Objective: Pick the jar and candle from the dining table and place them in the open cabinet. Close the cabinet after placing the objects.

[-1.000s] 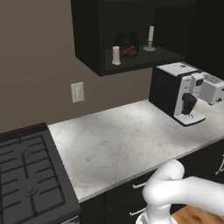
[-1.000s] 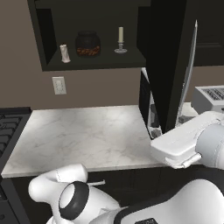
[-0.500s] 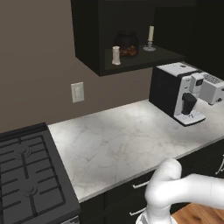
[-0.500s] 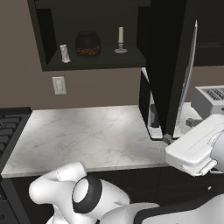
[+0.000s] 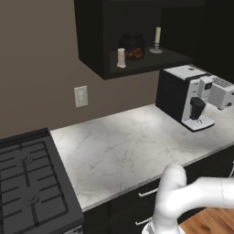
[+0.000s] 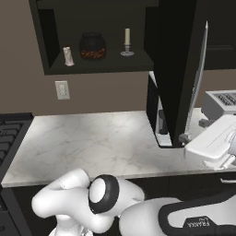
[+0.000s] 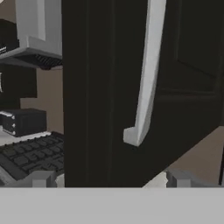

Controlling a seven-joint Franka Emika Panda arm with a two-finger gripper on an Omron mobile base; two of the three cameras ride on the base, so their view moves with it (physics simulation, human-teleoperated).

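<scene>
Closing step: I judge the placing is done and the door is what remains; I am lined up on the cabinet door (image 6: 177, 69), which stands swung out edge-on toward me.
Jar: the jar (image 6: 92, 46) sits upright on the shelf inside the cabinet (image 5: 137, 64), dark lid up, brown contents visible low in the glass.
Candle: the candle (image 6: 127, 42) stands upright on its small holder, just to the right of the jar and apart from it.
Shelf neighbour: a small pale shaker (image 6: 68, 56) stands near the shelf's left front, apart from the jar.
Door axis: the door's long axis runs vertical; its face points to the right of the room in the right base view, away from the shelf opening.
Handle: the silver bar handle (image 7: 144, 74) runs along the door's height, its lower foot near the gripper (image 7: 107, 179).
Gripper state: fingertips spread wide at the view's bottom corners, nothing between them.
How I would do it: press on the door's outer face near the free edge beside the handle, push in an arc toward the opening, and keep the wrist clear of the coffee machine (image 5: 185, 96) below.
Risk: the swinging door passes close above the counter (image 6: 101, 143) appliances; a slow push looks safest.
</scene>
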